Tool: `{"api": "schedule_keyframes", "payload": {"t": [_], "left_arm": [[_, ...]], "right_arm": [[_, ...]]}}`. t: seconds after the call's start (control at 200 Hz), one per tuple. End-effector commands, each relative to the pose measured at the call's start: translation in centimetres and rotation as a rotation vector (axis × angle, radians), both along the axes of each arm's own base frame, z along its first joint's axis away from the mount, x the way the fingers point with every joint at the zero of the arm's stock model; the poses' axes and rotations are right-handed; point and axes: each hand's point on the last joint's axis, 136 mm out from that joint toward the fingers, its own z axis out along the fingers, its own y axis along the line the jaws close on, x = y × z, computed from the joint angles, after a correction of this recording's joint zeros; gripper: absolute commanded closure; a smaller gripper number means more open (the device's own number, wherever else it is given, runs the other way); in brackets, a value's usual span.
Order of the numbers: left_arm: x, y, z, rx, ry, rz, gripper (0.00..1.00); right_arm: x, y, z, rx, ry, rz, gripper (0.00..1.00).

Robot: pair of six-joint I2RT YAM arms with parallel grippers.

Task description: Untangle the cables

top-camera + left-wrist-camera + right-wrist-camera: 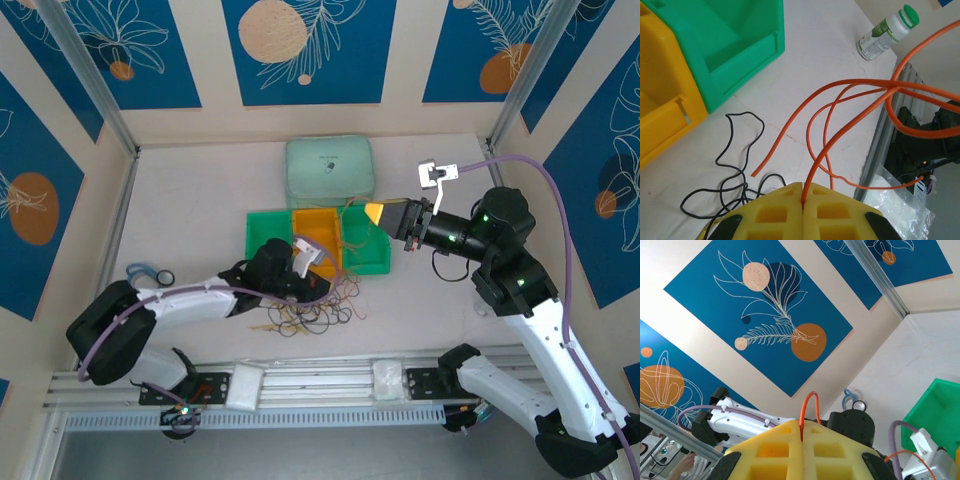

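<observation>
- A pale table [200, 190] carries two green bins with a yellow bin [318, 228] between them, side by side at its middle.
- The cables [312, 316] lie in a loose heap of orange, black and tan loops on the table just in front of the bins, near the front edge.
- The left gripper [803, 194] sits low beside the heap. Its yellow pads are pressed together on an orange cable [850, 125], which runs into the seam between them.
- The right gripper [801, 432] is raised above the right end of the bins. Its pads are also closed, with a short loop of orange cable standing up out of the seam. It cannot be told whether both grippers hold the same strand.
- A black cable [720, 164] wanders flat over the table beside the left gripper.
- The cables look thin, light and limp, with a slight spring, since they keep soft curves.
- Their smooth sheaths would probably slide through the pads under a hard pull.
- The best hold seems to be a clear span away from the crossings — or near a free end, like the orange tip lying on the table.
</observation>
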Motion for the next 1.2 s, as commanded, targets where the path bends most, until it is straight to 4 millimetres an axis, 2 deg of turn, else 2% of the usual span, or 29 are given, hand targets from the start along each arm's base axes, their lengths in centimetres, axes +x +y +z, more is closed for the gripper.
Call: {"api": "schedule_keyframes", "payload": {"t": [0.0, 0.1, 0.195, 0.33, 0.435, 0.535, 0.665, 0.83, 0.98, 1.105, 1.196], "left_arm": [[-0.4, -0.8, 0.7, -0.013, 0.012, -0.038, 1.00], [-0.2, -0.3, 0.6, 0.022, -0.005, -0.023, 1.00], [-0.1, 0.7, 0.8, 0.065, -0.037, -0.003, 1.00], [0.0, 2.4, 1.6, 0.134, -0.091, 0.027, 1.00], [0.2, 3.7, 2.8, 0.183, -0.145, 0.049, 1.00], [0.4, 5.0, 4.2, 0.236, -0.191, 0.060, 1.00], [0.8, 6.8, 6.6, 0.294, -0.246, 0.097, 1.00], [2.1, 9.8, 9.4, 0.339, -0.308, 0.216, 1.00], [3.3, 13.6, 10.8, 0.395, -0.317, 0.361, 1.00], [3.8, 16.8, 11.6, 0.461, -0.326, 0.475, 1.00], [3.8, 17.7, 12.2, 0.451, -0.333, 0.505, 1.00]], "right_arm": [[-0.4, -0.3, 0.7, 0.010, -0.024, 0.001, 1.00], [0.1, -1.0, 0.0, -0.033, -0.030, -0.059, 1.00], [1.2, -2.6, -1.2, -0.111, -0.042, -0.189, 1.00], [3.1, -6.3, -3.4, -0.262, -0.050, -0.423, 1.00], [4.4, -10.0, -5.2, -0.398, -0.041, -0.614, 1.00], [5.0, -12.9, -6.7, -0.506, -0.014, -0.739, 1.00], [5.1, -15.5, -7.8, -0.568, 0.026, -0.835, 1.00], [5.0, -18.3, -8.7, -0.610, 0.059, -0.937, 1.00], [4.6, -20.3, -9.2, -0.616, 0.090, -1.004, 1.00], [4.7, -21.3, -9.7, -0.600, 0.125, -1.027, 1.00], [4.8, -21.6, -10.0, -0.578, 0.146, -1.028, 1.00]]}}
